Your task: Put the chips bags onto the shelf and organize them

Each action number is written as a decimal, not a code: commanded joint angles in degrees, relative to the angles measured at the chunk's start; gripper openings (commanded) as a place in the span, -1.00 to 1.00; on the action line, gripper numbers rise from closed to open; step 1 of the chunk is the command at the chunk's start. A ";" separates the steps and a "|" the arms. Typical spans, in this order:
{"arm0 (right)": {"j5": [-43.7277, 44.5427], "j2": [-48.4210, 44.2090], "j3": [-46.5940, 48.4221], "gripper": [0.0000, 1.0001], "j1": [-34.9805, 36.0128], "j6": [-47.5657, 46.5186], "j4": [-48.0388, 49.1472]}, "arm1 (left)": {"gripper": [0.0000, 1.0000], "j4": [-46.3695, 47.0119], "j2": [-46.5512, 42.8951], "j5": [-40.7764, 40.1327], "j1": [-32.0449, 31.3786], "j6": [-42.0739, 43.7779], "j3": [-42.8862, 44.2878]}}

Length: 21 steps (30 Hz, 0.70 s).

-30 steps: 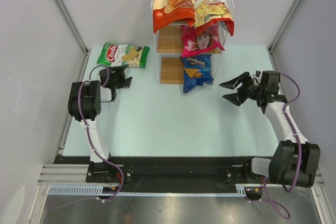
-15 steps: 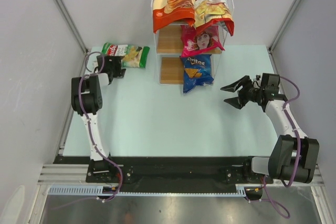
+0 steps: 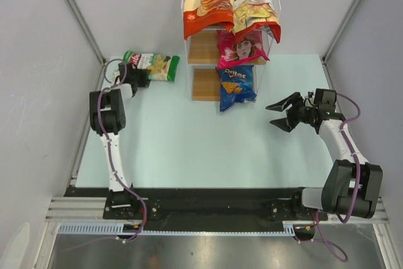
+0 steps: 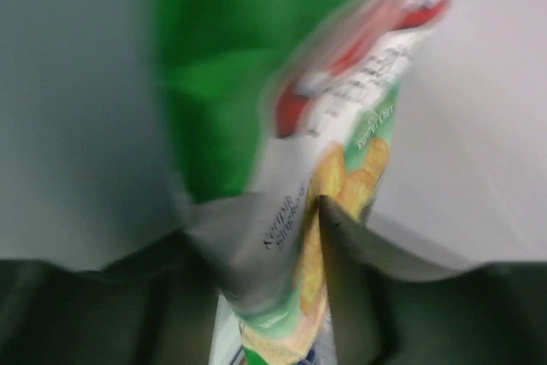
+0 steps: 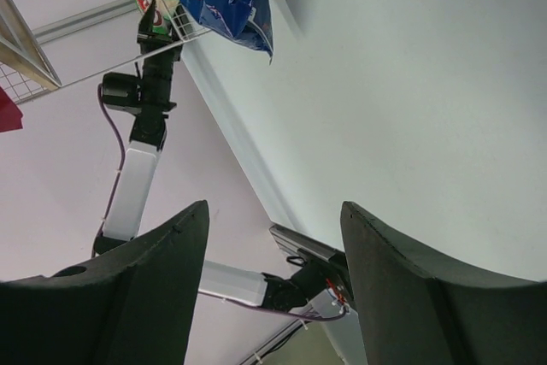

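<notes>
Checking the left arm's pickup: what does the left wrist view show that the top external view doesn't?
Left wrist only: blurred close-up of print on the glossy green Chuba bag, its end between the fingers of the left gripper. Top external only: white-wire, wooden-board shelf carrying four bags, and the open right gripper. Both: the green bag.

I read Chuba on the far-right red bag [image 3: 255, 7], Doritos on the blue bag [image 3: 236, 86] below it, and Keripik on the left green bag [image 4: 214, 83].
</notes>
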 commanded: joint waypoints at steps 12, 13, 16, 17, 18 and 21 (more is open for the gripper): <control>0.40 -0.63 -0.36 0.32 0.77 -1.44 0.26 | -1.00 -3.76 -18.16 7.86 -1.23 12.09 -21.65; 1.62 -0.72 -0.28 0.06 1.12 -1.70 0.26 | -0.99 -5.72 -19.75 9.79 -1.32 14.11 -23.16; 3.12 0.07 -0.28 -0.14 2.88 -3.11 -1.58 | -1.00 -9.16 -26.69 12.96 -1.41 20.88 -31.32; 3.21 0.86 -0.28 -0.14 3.32 -3.63 -1.93 | -0.99 -9.60 -30.01 13.75 -1.58 22.03 -33.26; 3.30 1.30 -0.19 -0.14 4.80 -4.16 -2.02 | -1.00 -12.30 -31.53 14.20 -1.67 23.17 -36.33; 3.30 3.06 -0.10 -0.06 7.88 -5.92 -1.94 | -1.00 -18.80 -37.66 14.11 -3.07 28.71 -40.73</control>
